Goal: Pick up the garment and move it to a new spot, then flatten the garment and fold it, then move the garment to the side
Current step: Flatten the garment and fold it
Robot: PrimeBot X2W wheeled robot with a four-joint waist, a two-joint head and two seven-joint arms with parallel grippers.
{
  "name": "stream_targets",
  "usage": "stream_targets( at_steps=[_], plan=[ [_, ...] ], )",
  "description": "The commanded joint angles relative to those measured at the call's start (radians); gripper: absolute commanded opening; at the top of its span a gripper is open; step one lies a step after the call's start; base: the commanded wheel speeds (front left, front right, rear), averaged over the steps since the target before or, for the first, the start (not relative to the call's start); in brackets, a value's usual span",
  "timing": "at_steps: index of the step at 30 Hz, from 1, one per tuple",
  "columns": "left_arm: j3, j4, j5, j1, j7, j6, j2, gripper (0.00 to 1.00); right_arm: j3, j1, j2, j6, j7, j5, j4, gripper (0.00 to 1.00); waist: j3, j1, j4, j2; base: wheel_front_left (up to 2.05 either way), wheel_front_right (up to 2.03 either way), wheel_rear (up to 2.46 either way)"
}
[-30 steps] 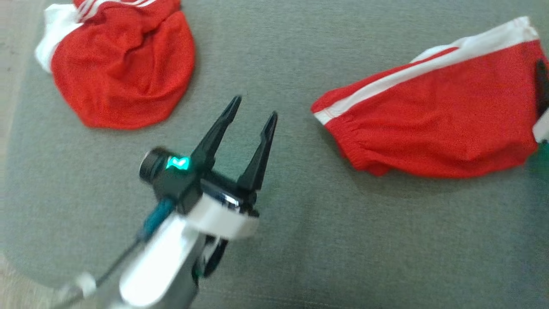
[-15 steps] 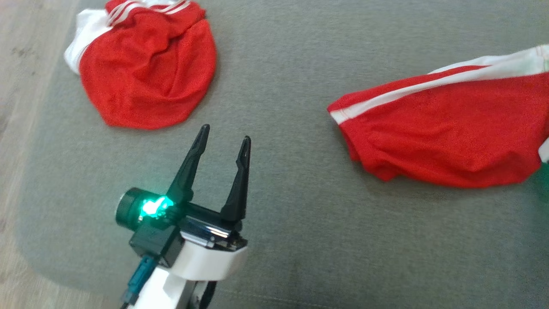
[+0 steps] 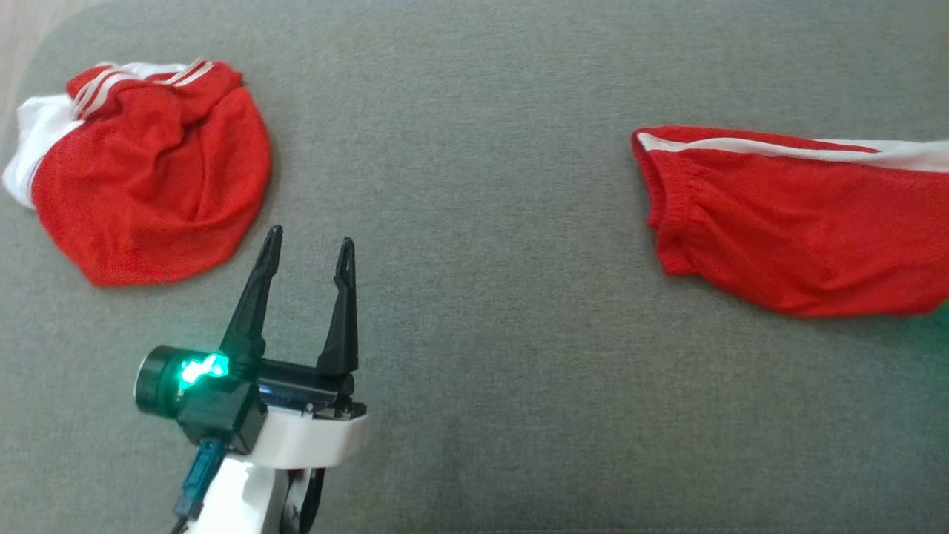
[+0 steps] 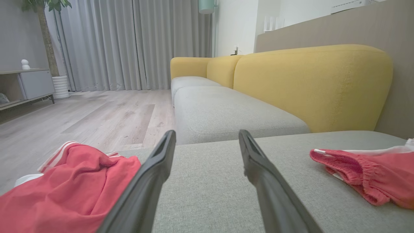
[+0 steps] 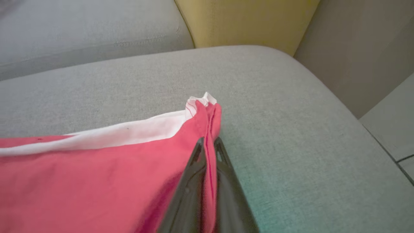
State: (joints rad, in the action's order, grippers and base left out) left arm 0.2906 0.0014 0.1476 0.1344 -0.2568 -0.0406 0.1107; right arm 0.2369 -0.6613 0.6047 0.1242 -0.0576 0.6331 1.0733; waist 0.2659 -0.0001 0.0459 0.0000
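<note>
Two red pieces lay on grey cushion (image 3: pixel 474 111), crumpled heap (image 3: pixel 148 185) at upper left, white-striped garment (image 3: pixel 801 230) at right edge, its corner pinched tight in right claw (image 5: pixel 209 141), left claw (image 3: pixel 310 241) gaping wide and empty at lower left

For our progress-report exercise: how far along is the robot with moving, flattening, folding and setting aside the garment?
Done: the right gripper has its jaws shut on a corner of the striped red garment. In hand: apparently relocating it across the grey cushion. Left: flattening, folding and setting aside, since it lies creased. The left gripper hangs open near a second bunched red garment.
</note>
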Motion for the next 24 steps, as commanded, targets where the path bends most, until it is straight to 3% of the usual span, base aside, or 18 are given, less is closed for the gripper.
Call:
stream_targets(
  at_steps=[1, 6, 15, 20, 21, 22, 24],
  plan=[
    [-0.05, -0.018, -0.012, 0.007, -0.005, 0.005, -0.008, 1.0, 0.019, -0.016, 0.018, 0.007, -0.038, -0.016, -0.051, 0.0, -0.013, 0.0001, -0.018, 0.0, 0.0, 0.0, 0.0],
    [-0.07, -0.001, -0.021, -0.002, -0.005, 0.018, -0.02, 1.0, 0.047, -0.049, -0.028, 0.007, -0.076, -0.035, -0.131, 0.0, -0.032, 0.0001, -0.028, 0.0, 0.0, 0.0, 0.0],
    [-0.09, 0.052, -0.044, -0.029, -0.005, 0.041, -0.041, 1.0, 0.116, 0.026, -0.243, 0.007, -0.101, -0.049, -0.383, 0.0, -0.094, 0.0001, -0.002, 0.0, 0.0, 0.0, 0.0],
    [-0.088, 0.069, -0.044, -0.041, -0.005, 0.047, -0.05, 1.0, 0.168, 0.115, -0.371, 0.007, -0.083, -0.063, -0.459, 0.0, -0.117, 0.0001, 0.035, 0.0, 0.0, 0.0, 0.0],
    [-0.087, 0.07, -0.044, -0.042, -0.005, 0.048, -0.051, 1.0, 0.18, 0.132, -0.393, 0.007, -0.07, -0.063, -0.462, 0.28, -0.12, 0.0001, 0.042, 0.0, 0.0, 0.0, 0.0],
    [-0.087, 0.072, -0.044, -0.043, -0.005, 0.048, -0.052, 1.0, 0.187, 0.147, -0.41, 0.007, -0.065, -0.066, -0.462, 1.0, -0.126, 0.0001, 0.048, 0.0, 0.0, 0.0, 0.0],
    [-0.087, 0.074, -0.044, -0.048, -0.005, 0.046, -0.054, 1.0, 0.193, 0.17, -0.432, 0.007, -0.072, -0.076, -0.462, 1.0, -0.141, 0.0001, 0.059, 0.0, 0.0, 0.0, 0.0]
  ],
)
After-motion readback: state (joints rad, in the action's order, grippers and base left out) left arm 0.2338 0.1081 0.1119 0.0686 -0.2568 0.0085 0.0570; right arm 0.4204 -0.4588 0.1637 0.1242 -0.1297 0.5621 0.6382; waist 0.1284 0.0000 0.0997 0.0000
